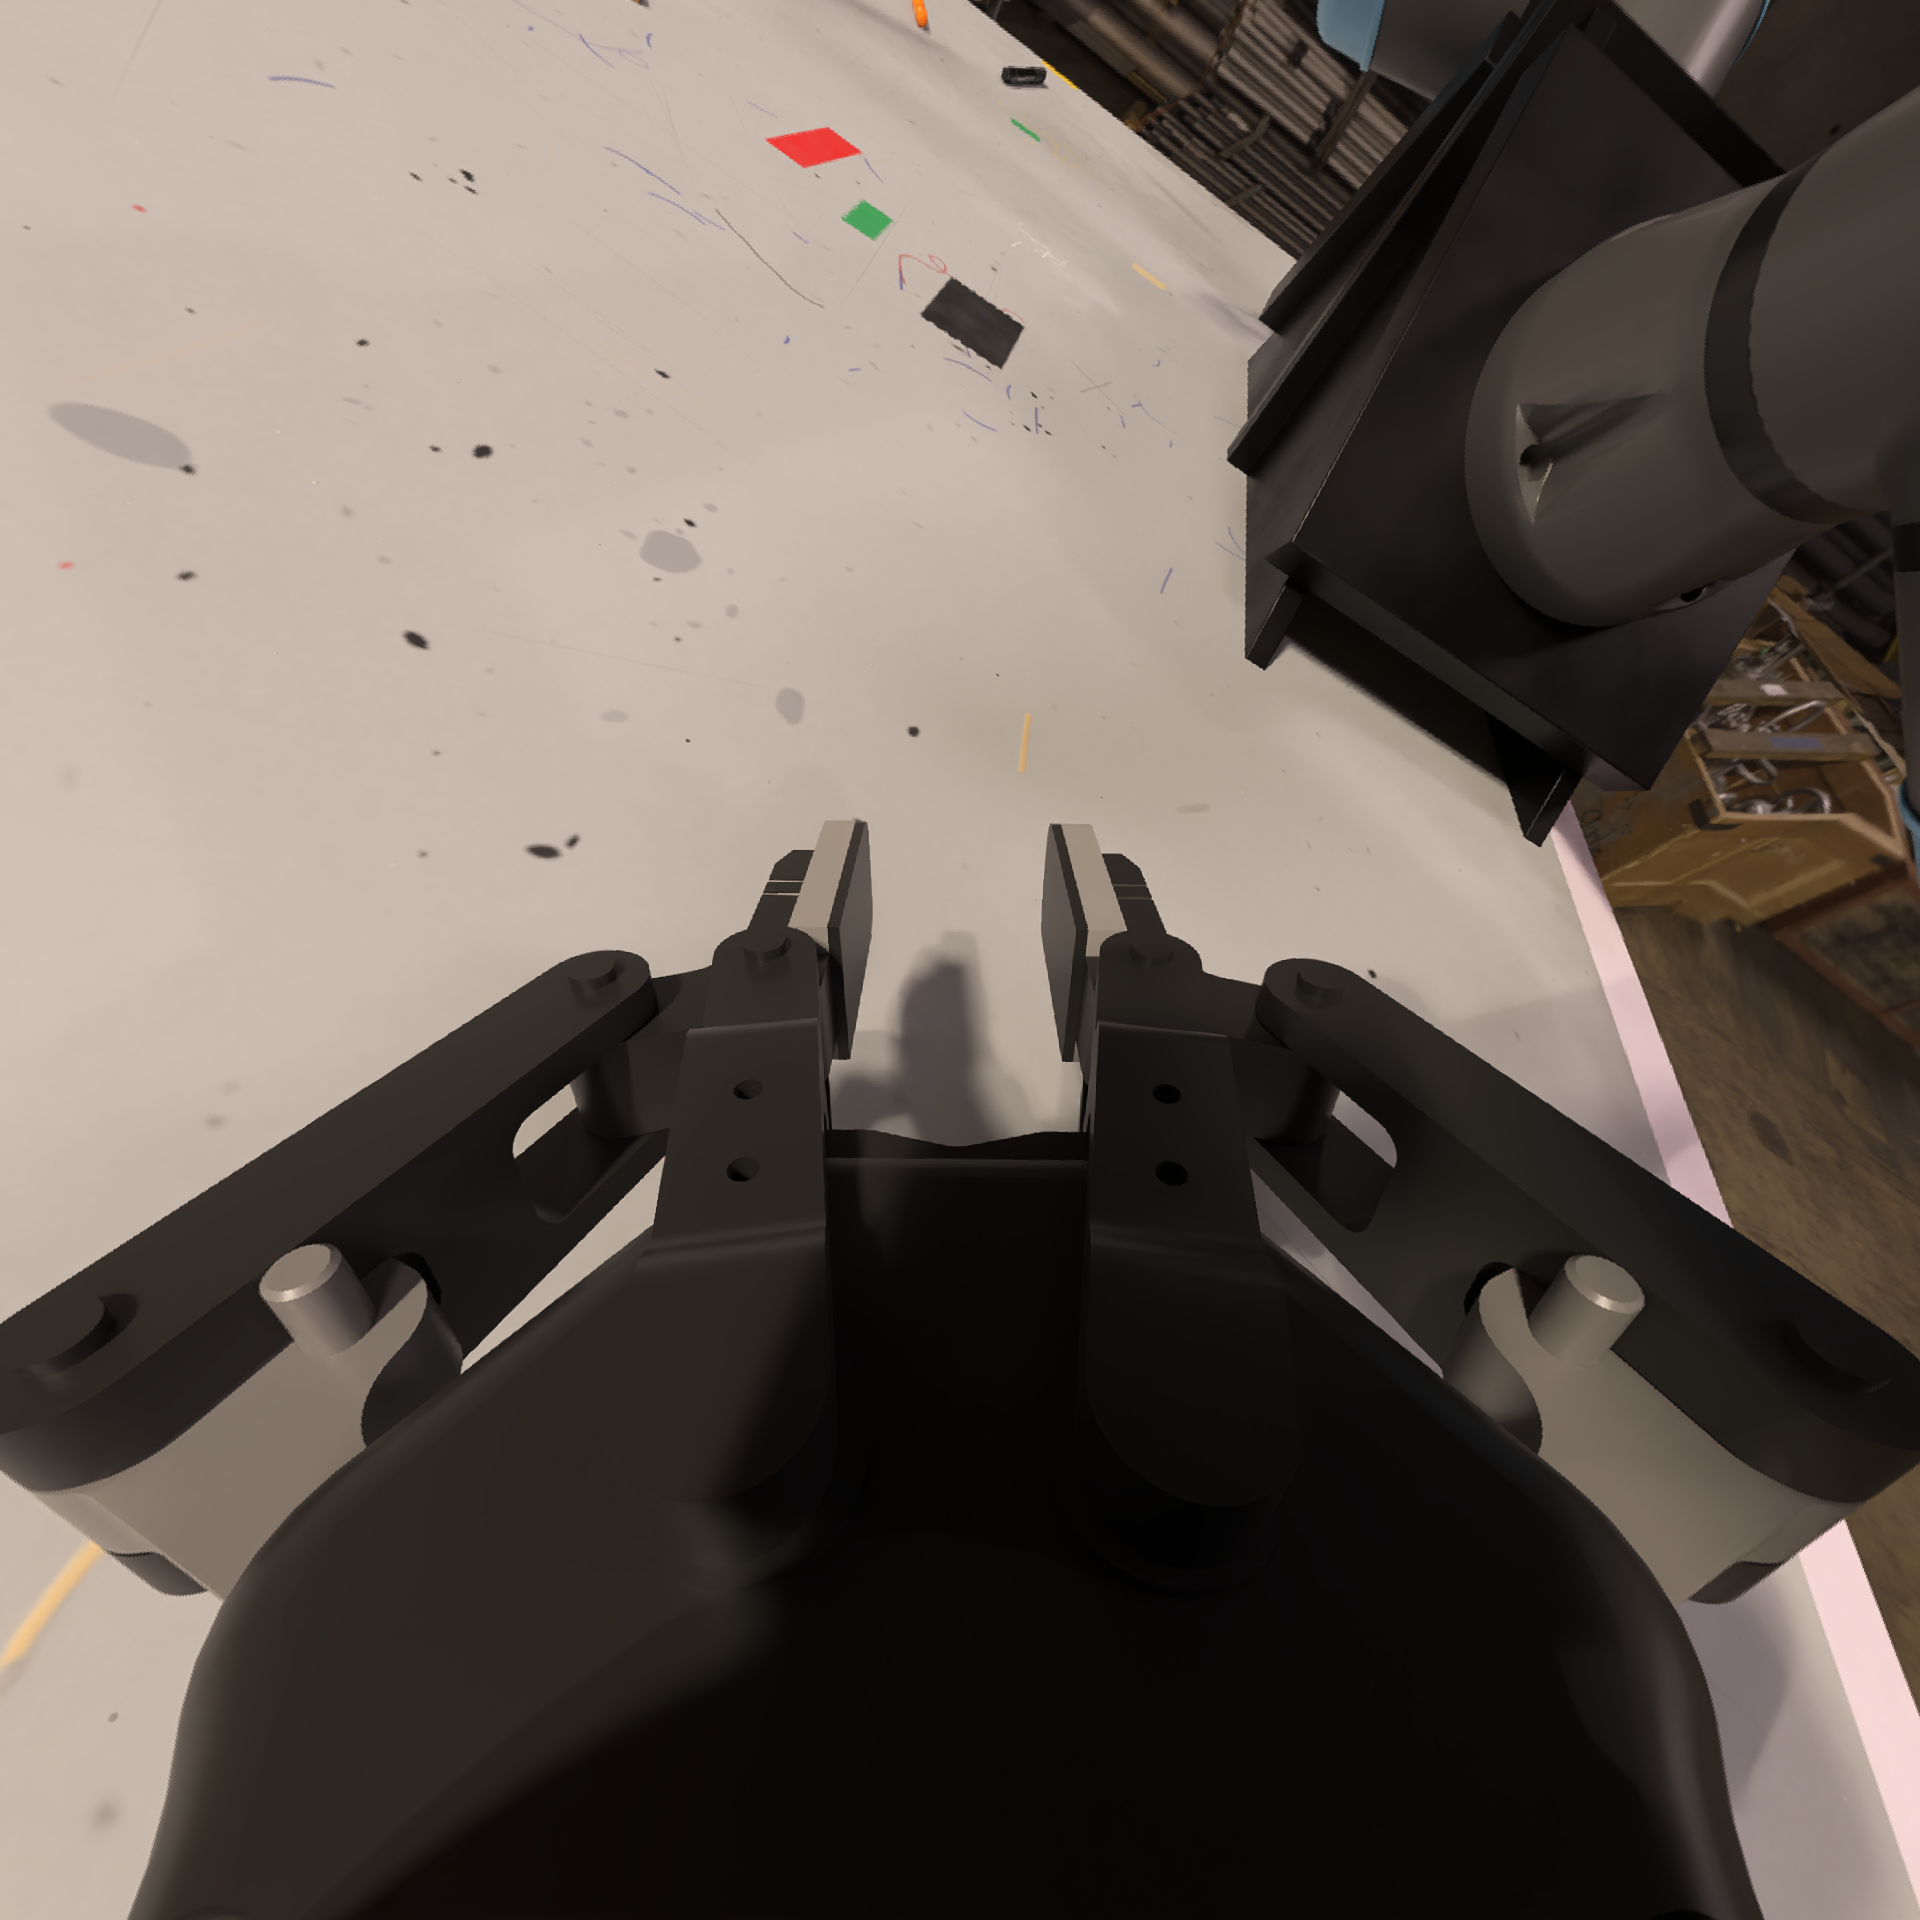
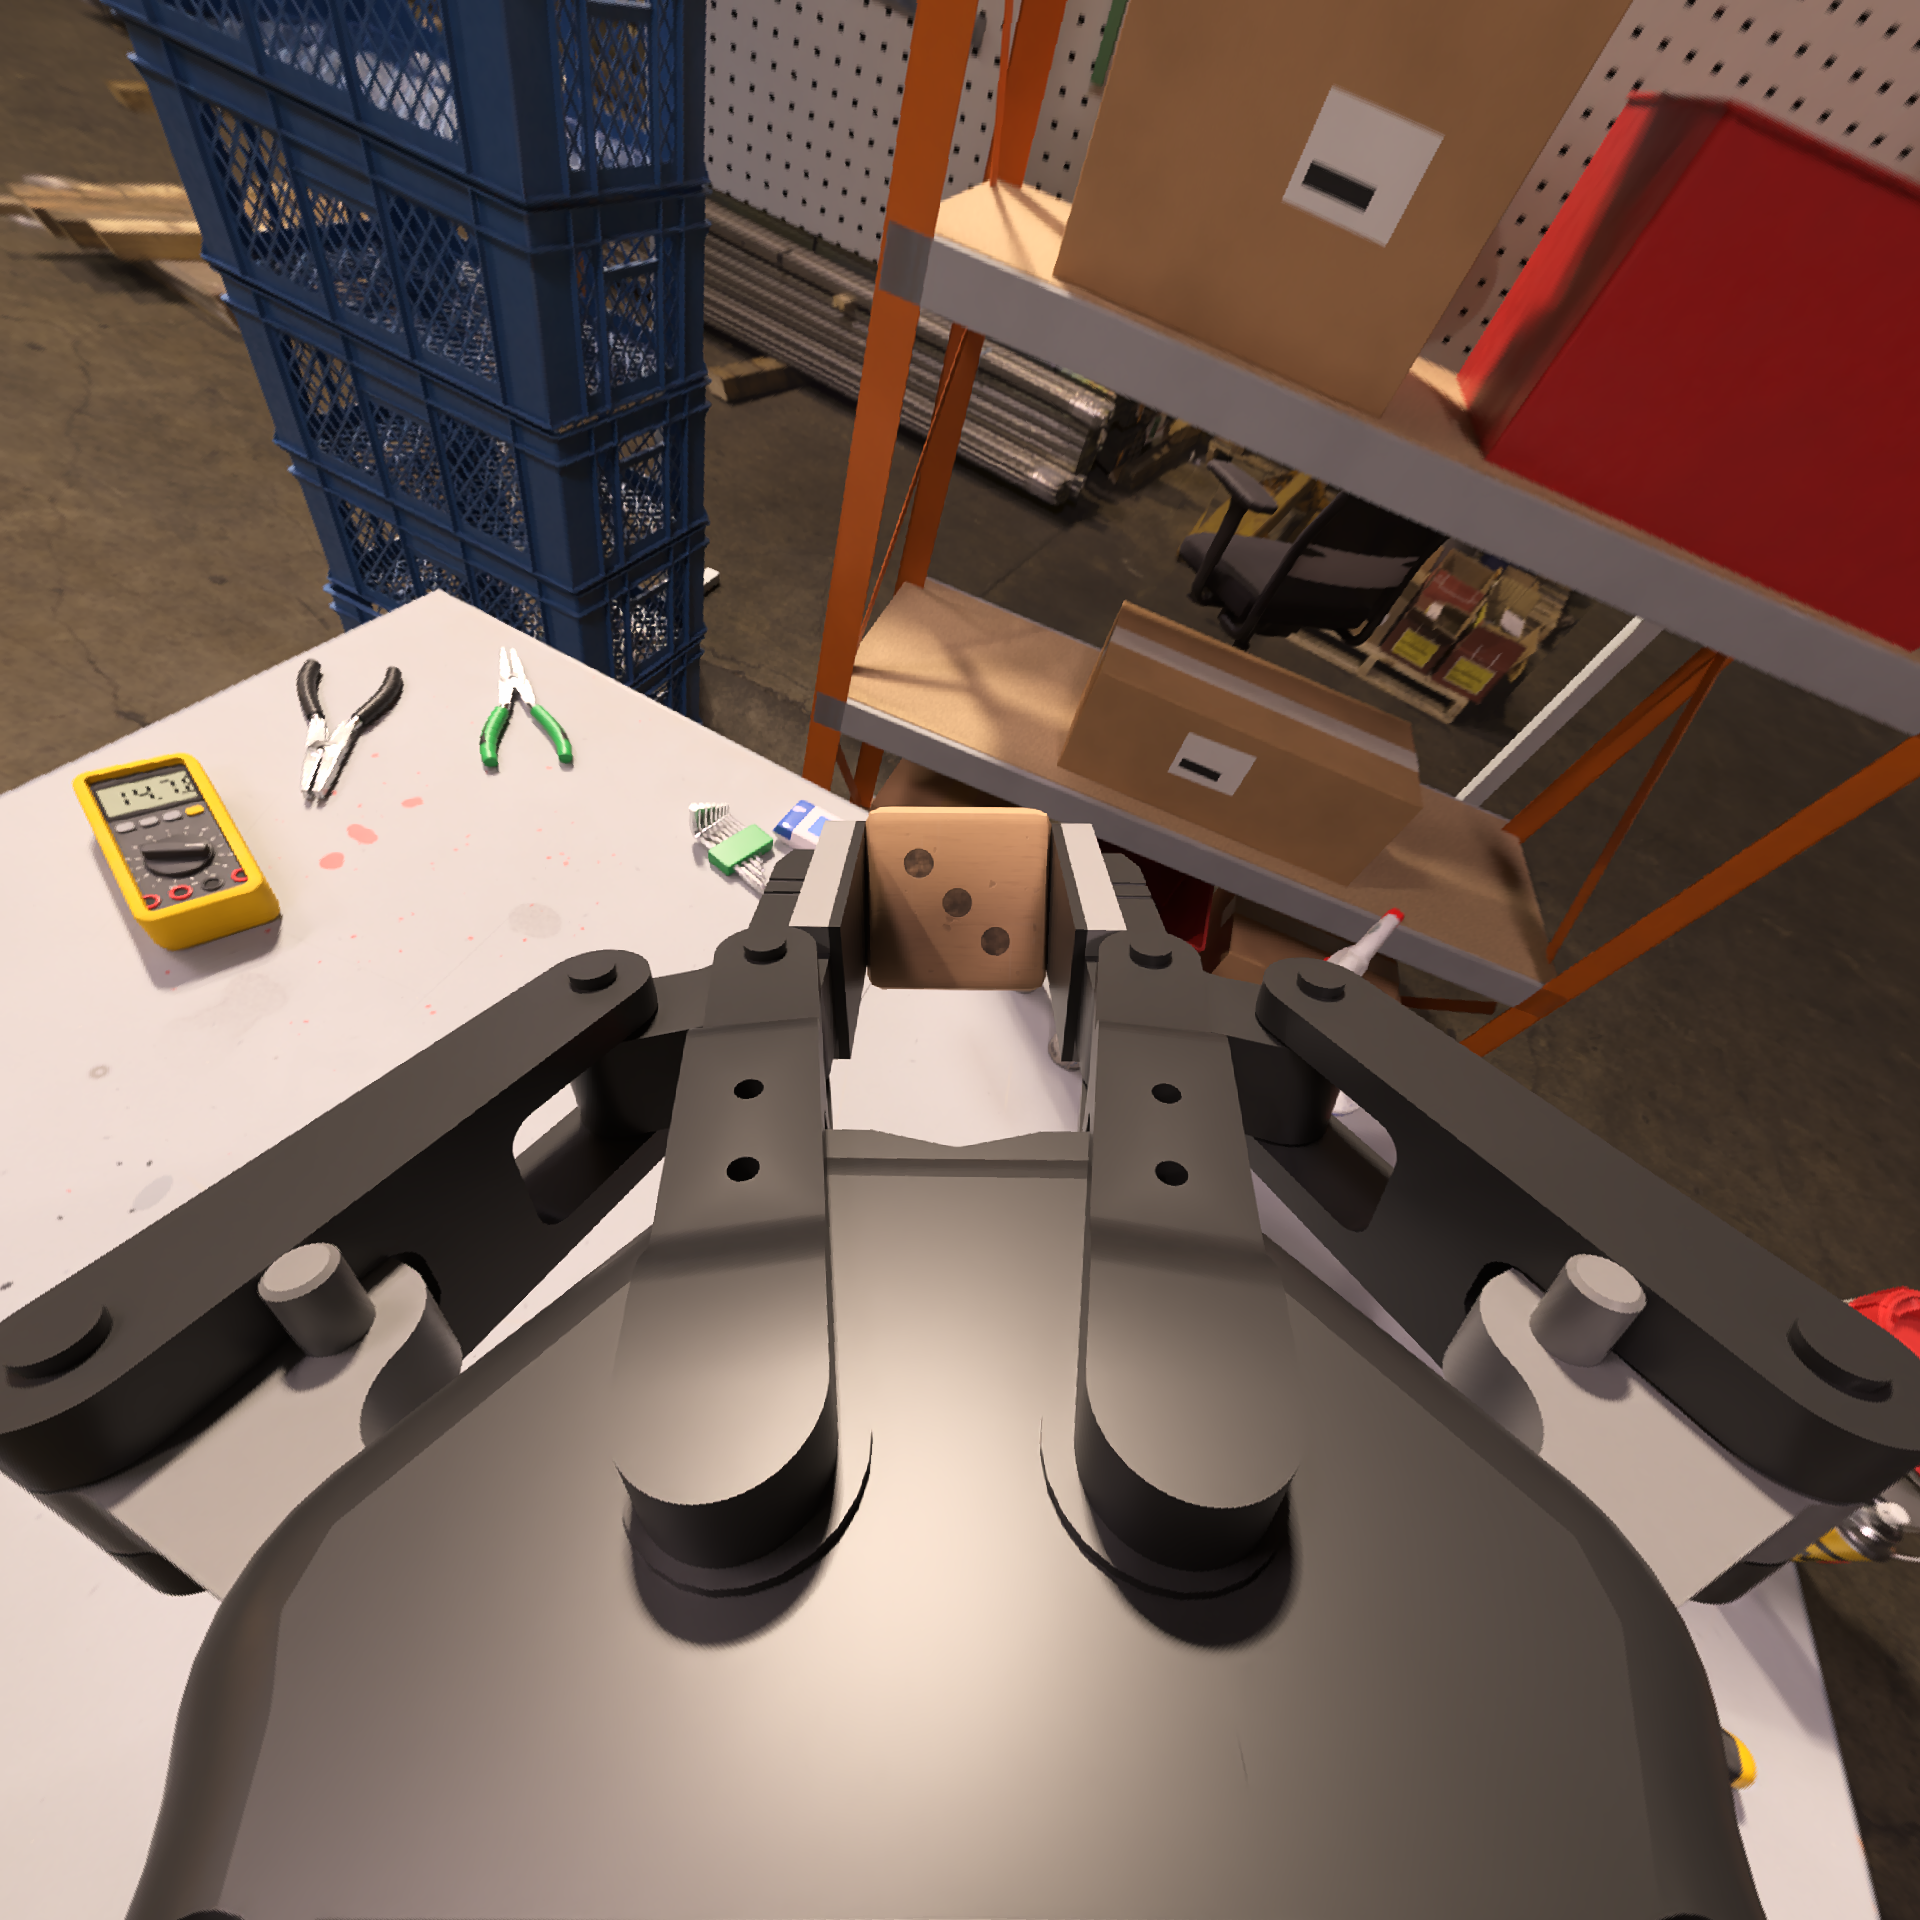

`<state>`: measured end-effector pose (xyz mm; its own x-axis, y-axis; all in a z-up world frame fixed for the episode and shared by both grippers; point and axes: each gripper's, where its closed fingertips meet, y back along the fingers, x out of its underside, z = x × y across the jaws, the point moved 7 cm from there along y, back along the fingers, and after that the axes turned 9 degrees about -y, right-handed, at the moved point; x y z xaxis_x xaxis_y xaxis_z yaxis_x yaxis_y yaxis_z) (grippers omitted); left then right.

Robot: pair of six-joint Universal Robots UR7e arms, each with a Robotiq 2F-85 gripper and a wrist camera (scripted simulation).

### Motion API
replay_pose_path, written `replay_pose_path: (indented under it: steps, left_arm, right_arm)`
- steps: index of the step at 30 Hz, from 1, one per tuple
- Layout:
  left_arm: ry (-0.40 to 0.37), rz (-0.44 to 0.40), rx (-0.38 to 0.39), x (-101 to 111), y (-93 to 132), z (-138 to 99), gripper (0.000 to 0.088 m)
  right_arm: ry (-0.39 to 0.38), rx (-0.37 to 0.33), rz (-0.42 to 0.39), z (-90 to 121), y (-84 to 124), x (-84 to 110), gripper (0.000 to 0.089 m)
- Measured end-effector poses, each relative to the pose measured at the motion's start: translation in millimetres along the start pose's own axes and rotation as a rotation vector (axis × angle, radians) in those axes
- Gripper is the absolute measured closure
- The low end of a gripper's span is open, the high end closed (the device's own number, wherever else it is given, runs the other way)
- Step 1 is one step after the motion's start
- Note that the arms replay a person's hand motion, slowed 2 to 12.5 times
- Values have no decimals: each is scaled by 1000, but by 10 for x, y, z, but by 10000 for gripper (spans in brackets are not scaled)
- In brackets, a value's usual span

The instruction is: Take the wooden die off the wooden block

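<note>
The right hand (image 2: 957,902) grips the wooden die (image 2: 956,898) between its pads, three-pip face toward the camera, raised above the tabletop (image 2: 436,997). A yellow multimeter (image 2: 175,850) and two pairs of pliers (image 2: 343,727) lie beyond. The left hand (image 1: 957,904) hangs partly open and empty over the speckled tabletop.

A pale table (image 2: 436,997), speckled with dark and red spots, fills the lower left. At 11 o'clock stands a stack of blue crates (image 2: 457,312) on a brown concrete floor (image 2: 125,436). At 1 o'clock an orange-framed shelf rack (image 2: 904,436) carries cardboard boxes (image 2: 1278,187) and a red box (image 2: 1714,343) before a white pegboard wall (image 2: 800,114). A dark office chair (image 2: 1288,566) sits behind the rack at 2 o'clock.
</note>
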<state>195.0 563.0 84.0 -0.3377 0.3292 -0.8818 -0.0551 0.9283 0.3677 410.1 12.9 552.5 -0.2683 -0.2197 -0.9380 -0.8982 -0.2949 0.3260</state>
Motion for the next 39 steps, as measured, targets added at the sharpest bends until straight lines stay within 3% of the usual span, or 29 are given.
replay_pose_path:
  steps: [11, 20, 30, 39]
  left_arm:
    - [-1, -2, 3, 1, 3, -2, 580]
    - [-2, -8, 5, -2, 9, -4, 580]
    - [-4, -13, 8, -3, 14, -7, 580]
    - [-10, -18, 9, -5, 19, -14, 580]
  right_arm:
    - [32, 59, -67, 56, 491, -490, 593]
    - [58, 121, -83, 118, 867, -705, 593]
    - [71, 186, -59, 191, 1128, -652, 593]
    - [64, 209, 10, 256, 1110, -327, 593]
